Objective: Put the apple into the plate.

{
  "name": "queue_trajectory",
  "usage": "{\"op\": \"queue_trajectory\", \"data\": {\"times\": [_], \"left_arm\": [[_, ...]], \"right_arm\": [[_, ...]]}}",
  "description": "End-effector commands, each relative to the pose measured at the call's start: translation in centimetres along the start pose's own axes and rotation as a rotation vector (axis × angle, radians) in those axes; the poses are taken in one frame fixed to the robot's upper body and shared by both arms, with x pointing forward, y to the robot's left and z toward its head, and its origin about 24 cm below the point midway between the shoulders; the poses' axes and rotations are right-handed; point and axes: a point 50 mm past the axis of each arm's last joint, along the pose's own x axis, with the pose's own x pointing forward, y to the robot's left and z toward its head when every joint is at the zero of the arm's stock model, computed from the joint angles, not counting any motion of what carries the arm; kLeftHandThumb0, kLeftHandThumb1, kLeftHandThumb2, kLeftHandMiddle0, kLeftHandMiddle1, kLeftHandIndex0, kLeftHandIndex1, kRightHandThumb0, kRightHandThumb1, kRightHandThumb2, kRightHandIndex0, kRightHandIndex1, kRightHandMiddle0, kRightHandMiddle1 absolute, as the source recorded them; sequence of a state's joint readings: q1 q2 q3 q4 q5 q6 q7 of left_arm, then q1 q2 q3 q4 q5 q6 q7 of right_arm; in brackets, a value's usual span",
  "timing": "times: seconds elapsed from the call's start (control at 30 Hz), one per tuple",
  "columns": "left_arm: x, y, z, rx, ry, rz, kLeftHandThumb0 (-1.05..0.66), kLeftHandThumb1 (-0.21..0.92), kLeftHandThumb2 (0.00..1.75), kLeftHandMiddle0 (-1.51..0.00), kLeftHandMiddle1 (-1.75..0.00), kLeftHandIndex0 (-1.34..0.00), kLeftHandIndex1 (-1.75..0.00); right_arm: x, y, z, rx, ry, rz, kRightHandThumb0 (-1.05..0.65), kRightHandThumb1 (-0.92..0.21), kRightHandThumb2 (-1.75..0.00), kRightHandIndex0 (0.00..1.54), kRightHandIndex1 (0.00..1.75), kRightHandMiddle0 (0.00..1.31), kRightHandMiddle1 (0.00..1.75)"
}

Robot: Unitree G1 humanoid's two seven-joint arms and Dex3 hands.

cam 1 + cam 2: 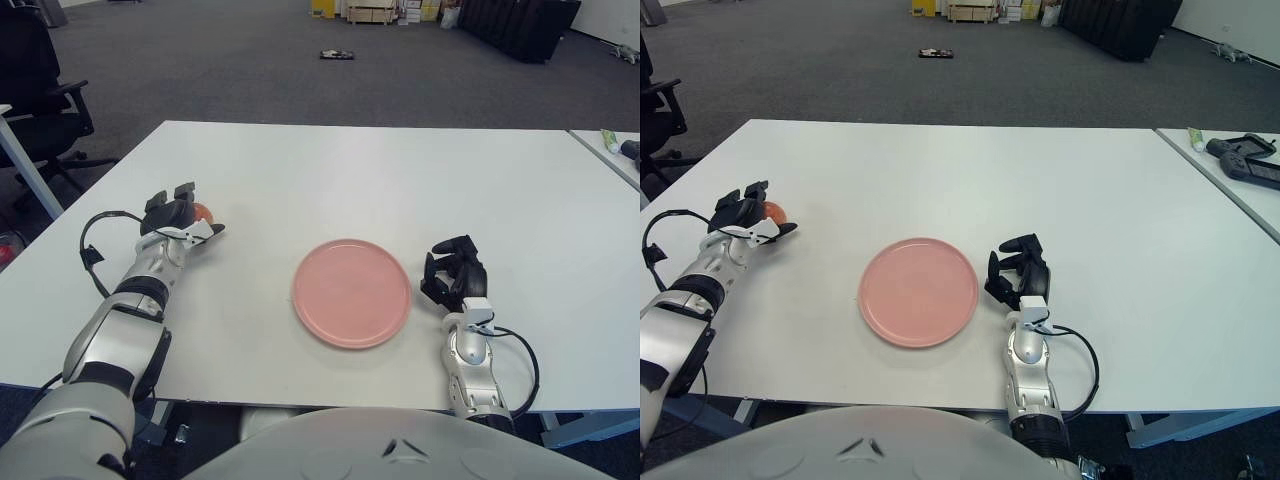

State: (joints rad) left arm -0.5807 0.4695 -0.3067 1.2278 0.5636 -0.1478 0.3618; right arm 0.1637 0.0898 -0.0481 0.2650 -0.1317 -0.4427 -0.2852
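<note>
A pink plate (351, 292) lies on the white table (340, 170) in front of me. A small red-orange apple (202, 212) sits at the table's left, mostly hidden by my left hand (180, 218), whose dark fingers are still spread wide beside it. The hand and apple are well to the left of the plate. My right hand (455, 272) shows just right of the plate, its fingers curled and holding nothing.
A second table (1240, 170) at the far right carries a dark controller (1248, 160) and a small tube (1196, 138). A black office chair (40, 90) stands off the table's left corner. Boxes and dark furniture stand across the grey carpet.
</note>
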Motion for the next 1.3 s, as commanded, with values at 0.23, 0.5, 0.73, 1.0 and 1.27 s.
{"op": "queue_trajectory", "data": {"times": [0.23,0.5,0.73,1.0,1.27], "left_arm": [[-1.6,-3.2,-0.8,0.045,0.012,-0.093,-0.2,0.33,1.21,-0.6,-1.43,-0.52,-1.73],[-1.5,-2.9,-0.4,0.009,0.029,-0.013,-0.01,0.04,1.58,-0.87,-1.57,-0.61,-1.75],[-1.6,-3.0,-0.5,-0.02,0.048,-0.006,0.0,0.05,1.57,-0.87,-1.57,-0.6,-1.75],[-1.5,-3.0,-0.3,-0.059,0.04,-0.012,0.0,0.04,1.58,-0.87,-1.59,-0.6,-1.75],[-1.6,-3.0,-0.2,-0.045,0.026,-0.011,0.0,0.03,1.59,-0.88,-1.56,-0.62,-1.75]], "right_arm": [[-0.8,-0.5,-1.2,-0.018,0.072,-0.02,-0.4,-0.62,-0.94,0.95,1.75,0.38,1.75],[-0.8,-0.5,-1.1,-0.017,0.067,-0.025,-0.4,-0.62,-0.94,0.95,1.75,0.38,1.75],[-0.9,-0.6,-1.1,-0.016,0.064,-0.024,-0.4,-0.62,-0.94,0.97,1.75,0.39,1.75],[-0.9,-0.7,-1.1,-0.019,0.069,-0.023,-0.4,-0.61,-0.96,0.97,1.75,0.39,1.75],[-0.8,-0.7,-1.1,-0.024,0.07,-0.029,-0.4,-0.6,-0.96,0.97,1.75,0.39,1.75]]}}
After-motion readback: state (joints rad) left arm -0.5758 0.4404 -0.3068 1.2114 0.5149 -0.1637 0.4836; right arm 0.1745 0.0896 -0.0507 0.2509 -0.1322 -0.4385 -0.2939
